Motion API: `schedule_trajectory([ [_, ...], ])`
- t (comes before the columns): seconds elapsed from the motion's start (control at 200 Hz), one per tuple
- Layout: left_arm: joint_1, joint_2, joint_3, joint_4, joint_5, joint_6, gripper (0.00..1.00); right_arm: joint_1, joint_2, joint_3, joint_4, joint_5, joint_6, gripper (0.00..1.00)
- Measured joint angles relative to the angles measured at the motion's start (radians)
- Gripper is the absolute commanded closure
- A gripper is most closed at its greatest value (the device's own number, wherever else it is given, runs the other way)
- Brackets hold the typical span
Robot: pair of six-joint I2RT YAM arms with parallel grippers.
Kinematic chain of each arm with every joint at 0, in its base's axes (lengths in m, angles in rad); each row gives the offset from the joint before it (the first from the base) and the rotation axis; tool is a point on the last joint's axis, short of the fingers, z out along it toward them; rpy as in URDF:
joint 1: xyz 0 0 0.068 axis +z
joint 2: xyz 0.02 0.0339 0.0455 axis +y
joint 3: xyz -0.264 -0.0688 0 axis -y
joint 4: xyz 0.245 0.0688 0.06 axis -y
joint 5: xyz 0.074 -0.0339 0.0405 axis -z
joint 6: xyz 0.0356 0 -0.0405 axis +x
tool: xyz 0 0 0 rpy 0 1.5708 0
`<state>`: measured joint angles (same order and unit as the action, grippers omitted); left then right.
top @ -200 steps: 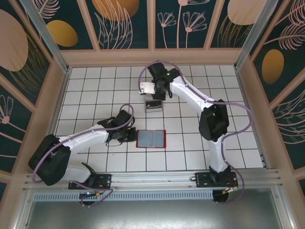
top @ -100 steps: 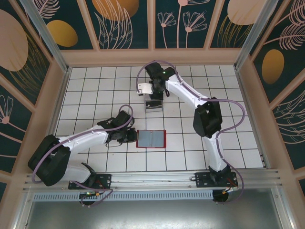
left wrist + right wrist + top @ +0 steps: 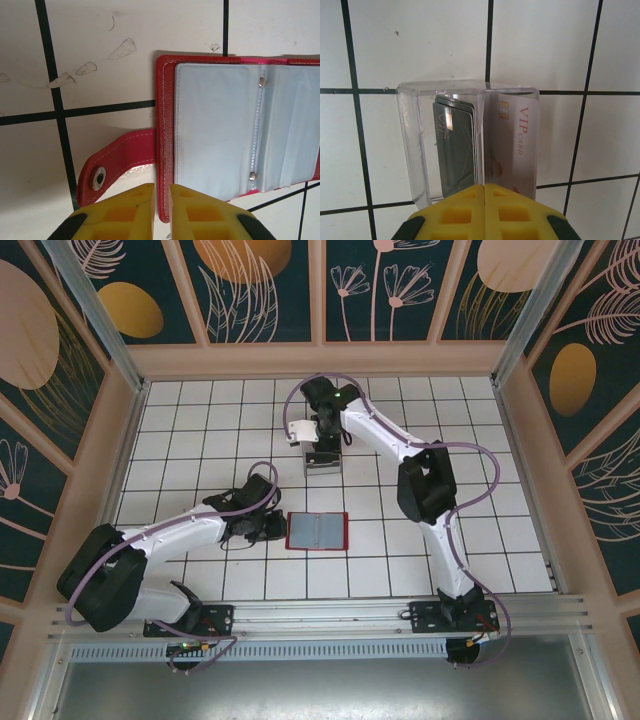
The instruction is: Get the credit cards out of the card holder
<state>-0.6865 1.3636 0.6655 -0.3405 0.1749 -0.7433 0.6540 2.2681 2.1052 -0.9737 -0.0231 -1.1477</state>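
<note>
The red card holder (image 3: 317,531) lies open on the tiles, its pale grey pockets (image 3: 240,125) facing up and its snap tab (image 3: 120,160) curling off to the left. My left gripper (image 3: 161,189) hangs slightly open over the holder's red left edge, which runs down between the yellow fingers; in the top view the gripper (image 3: 280,528) sits at the holder's left side. A dark credit card (image 3: 456,150) and a white one marked VIP (image 3: 512,145) stand in a clear box. My right gripper (image 3: 484,187) hangs shut just over it, fingers pressed together.
The clear plastic box (image 3: 322,466) stands about two tiles behind the holder; its wall (image 3: 407,145) and a middle divider separate the two cards. Wooden walls (image 3: 130,440) ring the white tiled floor. The right arm's elbow (image 3: 425,485) hangs right of the holder.
The right arm's elbow has swung left, and its gripper has come down lower over the clear box. The left arm and the holder have stayed put.
</note>
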Motion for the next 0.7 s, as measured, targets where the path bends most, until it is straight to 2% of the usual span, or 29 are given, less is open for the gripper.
schedule_trajectory([
  [0.165,0.0,0.0,0.0,0.0,0.0,-0.003,0.84,0.0,0.009,0.006,0.0,0.005,0.0,1.0],
  [0.235,0.0,0.0,0.0,0.0,0.0,-0.003,0.84,0.0,0.013,0.009,0.001,0.011,0.0,0.9],
  [0.32,0.0,0.0,0.0,0.0,0.0,-0.003,0.84,0.0,0.018,0.01,0.006,0.019,-0.001,0.85],
  [0.701,0.0,0.005,0.0,0.002,0.0,-0.003,0.84,0.0,0.022,0.018,0.063,0.058,-0.007,0.76],
])
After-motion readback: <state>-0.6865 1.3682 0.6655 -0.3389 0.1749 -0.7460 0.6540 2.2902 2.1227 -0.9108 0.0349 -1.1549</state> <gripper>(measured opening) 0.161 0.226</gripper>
